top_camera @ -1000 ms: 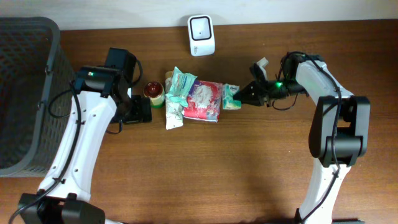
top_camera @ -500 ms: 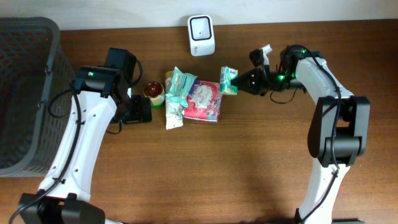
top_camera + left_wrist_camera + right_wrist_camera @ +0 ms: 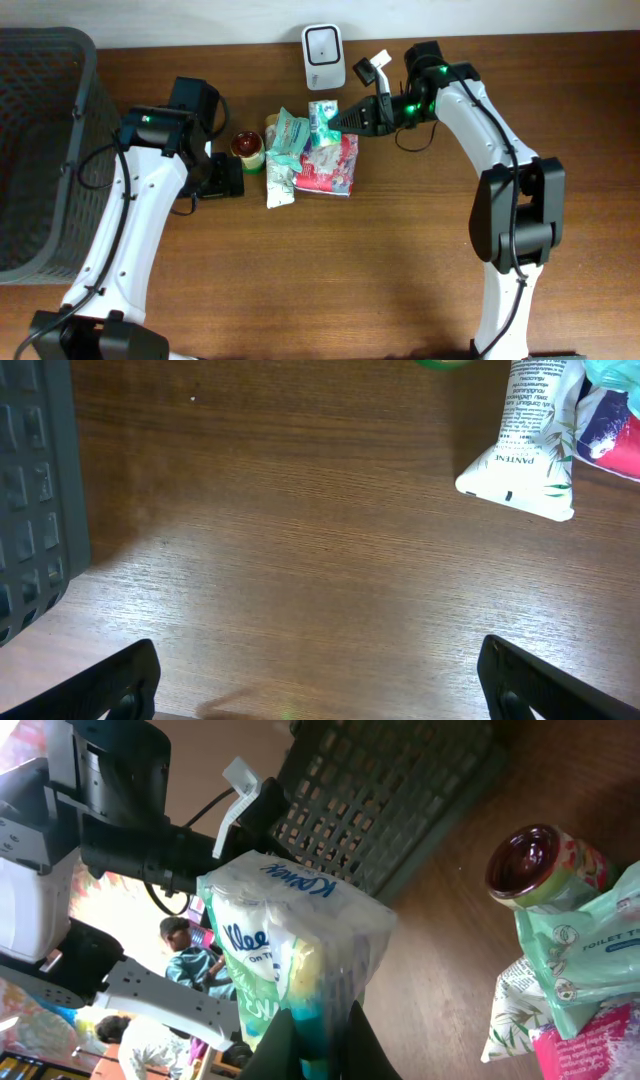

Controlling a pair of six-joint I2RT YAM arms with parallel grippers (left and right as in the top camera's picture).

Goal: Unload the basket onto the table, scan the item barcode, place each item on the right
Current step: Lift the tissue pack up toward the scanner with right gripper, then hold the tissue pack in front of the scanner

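— Your right claw (image 3: 343,119) has swung left since 1 second ago and carried the tissue pack (image 3: 322,114) from the right edge of the pile to its top. The pack now hangs lifted in the air, just below the white scanner (image 3: 324,55). The 2 fingers (image 3: 345,1032) are pressed together on the lower edge of the pack.

— So am I close to the scan?

— I judge yes. The pack is near the scanner, but I cannot tell which face has the barcode, so you may need to turn it.

— How will it handle?

— It is a soft block in thin shiny film, printed blue and green, and the film wrinkles where you pinch. It can bend or slip. Under it lies a red packet, with a white sachet (image 3: 525,450) and a jar (image 3: 248,148) with a dark red lid to the left. Your left claw (image 3: 320,682) is spread wide and holds nothing. It is over the bare wooden table (image 3: 280,560), beside the dark basket (image 3: 30,510).
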